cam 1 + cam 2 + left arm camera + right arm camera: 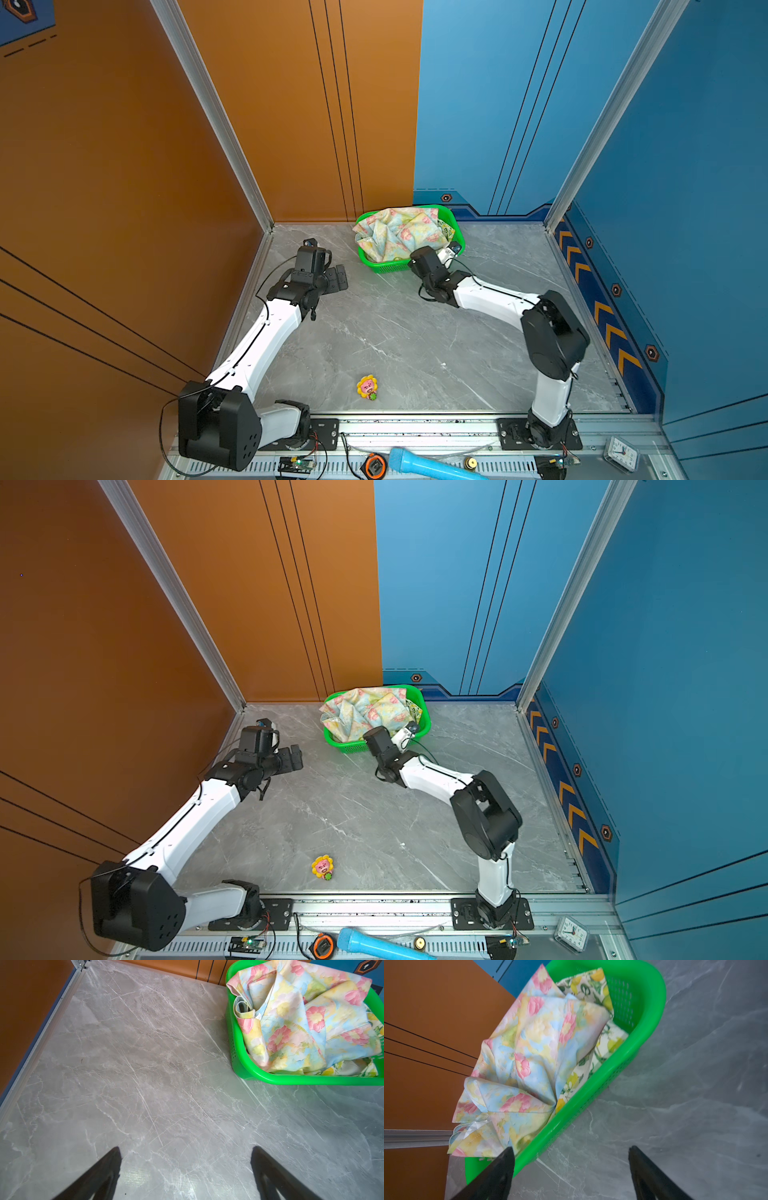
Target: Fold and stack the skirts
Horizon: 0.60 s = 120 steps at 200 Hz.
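Plainly the right tool [570, 1148] gapes wide and empty beside the basket [591, 1088], the left tool [186, 1147] likewise over the table [145, 1064].

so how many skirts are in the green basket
2: a pastel blue-yellow cloth skirt with pink flowers on top and a white lemon-print cloth skirt under it, inside the green plastic mesh basket. Others may be hidden below.

bright, even light throughout; a pale glare patch sits on the marble desk [135, 1176], the floral skirt [529, 1053] slightly blurred in the right wrist view.
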Tool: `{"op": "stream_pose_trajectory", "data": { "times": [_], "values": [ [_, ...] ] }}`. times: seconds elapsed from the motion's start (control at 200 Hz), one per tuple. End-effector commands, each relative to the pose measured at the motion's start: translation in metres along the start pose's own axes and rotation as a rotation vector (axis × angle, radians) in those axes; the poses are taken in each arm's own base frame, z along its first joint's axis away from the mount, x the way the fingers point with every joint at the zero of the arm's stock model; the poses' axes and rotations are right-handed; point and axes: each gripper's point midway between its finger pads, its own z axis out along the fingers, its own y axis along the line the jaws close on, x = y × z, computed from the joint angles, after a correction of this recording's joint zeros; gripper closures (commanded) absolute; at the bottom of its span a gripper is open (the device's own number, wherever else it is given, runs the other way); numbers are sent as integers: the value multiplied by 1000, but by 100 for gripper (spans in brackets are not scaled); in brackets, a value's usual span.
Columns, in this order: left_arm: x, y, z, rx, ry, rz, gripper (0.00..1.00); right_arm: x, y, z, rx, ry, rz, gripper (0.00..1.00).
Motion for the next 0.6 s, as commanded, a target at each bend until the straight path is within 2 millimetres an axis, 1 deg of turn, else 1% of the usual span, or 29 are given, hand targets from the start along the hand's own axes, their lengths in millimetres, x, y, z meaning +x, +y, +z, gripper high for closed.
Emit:
{"op": "stream_pose_trajectory", "data": {
  "times": [0.0,0.06,0.085,0.135,0.18,0.27,0.365,0.486,0.541,0.566,0.581,0.596],
  "values": [
    [8,-11,6,39,27,4,2,-39,-13,-10,-53,36,-169,13],
    [11,-13,8,42,38,16,2,-60,-24,-8,-41,36,-172,13],
    [11,-15,8,46,41,20,2,-71,-29,-5,-38,32,-170,13],
    [14,-19,10,57,49,34,2,-85,-37,4,-33,33,-170,13],
    [16,-23,10,64,55,52,2,-94,-40,15,-37,44,-178,13],
    [22,-30,11,70,62,87,2,-109,-37,39,-58,73,-204,14],
    [25,-36,12,77,66,114,2,-115,-40,66,-53,88,-239,15],
    [26,-36,14,74,71,126,2,-111,-36,97,-86,119,-262,15],
    [26,-35,14,71,71,126,2,-111,-35,109,-103,124,-253,16],
    [26,-35,14,72,70,126,2,-115,-32,109,-111,111,-250,16],
    [26,-34,15,70,72,126,2,-110,-36,117,-103,121,-251,16],
    [26,-34,15,69,73,125,2,-108,-37,121,-106,122,-252,16]
  ]
}}
